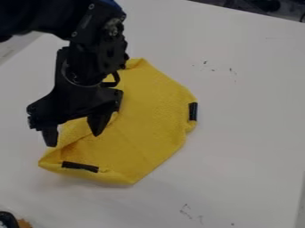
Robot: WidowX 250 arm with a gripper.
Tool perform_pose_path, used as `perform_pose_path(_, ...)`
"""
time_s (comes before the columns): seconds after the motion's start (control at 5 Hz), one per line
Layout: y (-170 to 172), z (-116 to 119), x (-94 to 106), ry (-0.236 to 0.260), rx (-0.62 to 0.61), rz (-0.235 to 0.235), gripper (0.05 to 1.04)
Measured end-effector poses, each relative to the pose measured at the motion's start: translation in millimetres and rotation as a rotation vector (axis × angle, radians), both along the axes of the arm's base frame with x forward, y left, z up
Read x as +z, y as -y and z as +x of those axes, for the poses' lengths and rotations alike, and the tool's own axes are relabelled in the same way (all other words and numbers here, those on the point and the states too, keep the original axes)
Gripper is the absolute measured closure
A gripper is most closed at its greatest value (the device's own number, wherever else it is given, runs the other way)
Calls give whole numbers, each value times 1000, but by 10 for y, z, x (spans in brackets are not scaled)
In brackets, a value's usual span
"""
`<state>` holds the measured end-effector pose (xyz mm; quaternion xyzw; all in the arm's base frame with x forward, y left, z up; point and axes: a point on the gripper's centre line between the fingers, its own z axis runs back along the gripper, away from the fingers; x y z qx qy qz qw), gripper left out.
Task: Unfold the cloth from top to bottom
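Camera view shows a white table (250,116) with small dark marks (186,211) near its lower edge and right of the arm; dark clutter (262,5) lies beyond the top right; the yellow cloth (149,124) lies folded left of centre, under the gripper (73,139); its jaws stand wide apart, gripping nothing visible.

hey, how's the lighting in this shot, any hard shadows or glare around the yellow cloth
Camera view: soft light on the white table, no harsh glare on it; a faint, soft-edged shadow along the lower-left edge of the yellow cloth; the black gripper mostly dark, with a few small pale highlights above it on the arm.
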<state>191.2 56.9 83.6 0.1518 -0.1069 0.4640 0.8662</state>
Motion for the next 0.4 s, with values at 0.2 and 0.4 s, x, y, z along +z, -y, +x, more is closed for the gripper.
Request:
perform_pose_path(0.2, -74, 60, -30, 79, -201, -37, 83)
perform_pose_path(0.4, -161, 136, -27, 88, -445, -31, 83)
